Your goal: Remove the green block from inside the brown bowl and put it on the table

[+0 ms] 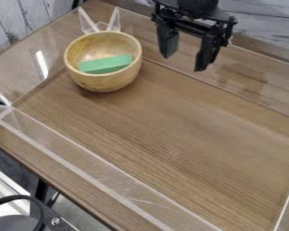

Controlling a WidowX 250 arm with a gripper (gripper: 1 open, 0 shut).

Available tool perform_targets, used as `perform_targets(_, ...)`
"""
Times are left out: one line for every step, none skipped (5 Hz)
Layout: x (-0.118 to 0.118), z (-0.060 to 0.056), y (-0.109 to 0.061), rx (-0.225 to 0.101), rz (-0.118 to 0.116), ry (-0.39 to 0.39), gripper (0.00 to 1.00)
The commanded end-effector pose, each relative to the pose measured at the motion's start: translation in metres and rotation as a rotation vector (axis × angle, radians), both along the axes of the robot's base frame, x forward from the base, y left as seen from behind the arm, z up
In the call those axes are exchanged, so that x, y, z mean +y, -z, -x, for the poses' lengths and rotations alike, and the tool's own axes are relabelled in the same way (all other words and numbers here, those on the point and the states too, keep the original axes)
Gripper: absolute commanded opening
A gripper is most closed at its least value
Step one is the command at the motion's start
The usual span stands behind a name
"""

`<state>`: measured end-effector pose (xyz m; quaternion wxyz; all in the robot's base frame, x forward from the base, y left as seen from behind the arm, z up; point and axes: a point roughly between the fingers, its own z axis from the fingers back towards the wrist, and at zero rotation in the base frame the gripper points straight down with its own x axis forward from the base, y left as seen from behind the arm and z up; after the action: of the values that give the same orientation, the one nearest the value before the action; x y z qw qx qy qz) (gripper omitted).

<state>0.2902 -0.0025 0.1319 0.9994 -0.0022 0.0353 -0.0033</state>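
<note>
In the single camera view, the black hand (187, 50) is seen at the top of the scene, over the far part of the wooden surface (172, 135), its two fingers spread wide apart, and nothing is gripped between them. And there is the green block (106, 64), lying inside the brown bowl (104, 80), down on the pale inner floor, with the bowl standing near the upper left edge of the surface. The removal has not been made, so the step in hand is judged to be the approach: the hand is placed beside the bowl, to its right as pictured, well apart from the block. What is called for next is a move across to the bowl, the open fingers lined up over the block, then a lowering inside the rim without the wall being knocked. A nudged or tipped bowl would be the likely trouble here. As for what is hidden, the arm above the hand is cut off by the top edge, the underside of the block cannot be seen, and the height of the fingertips above the surface is hard to judge from this one angle.
</note>
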Motion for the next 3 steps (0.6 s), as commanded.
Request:
perform_targets(0.01,0.001,0.003,0.014,-0.006,0.004,1.0)
perform_targets(0.028,0.003,0.004,0.019,-0.013,0.02,1.0)
perform_targets(0.059,0.002,0.001,0.008,-0.022,0.008,1.0)
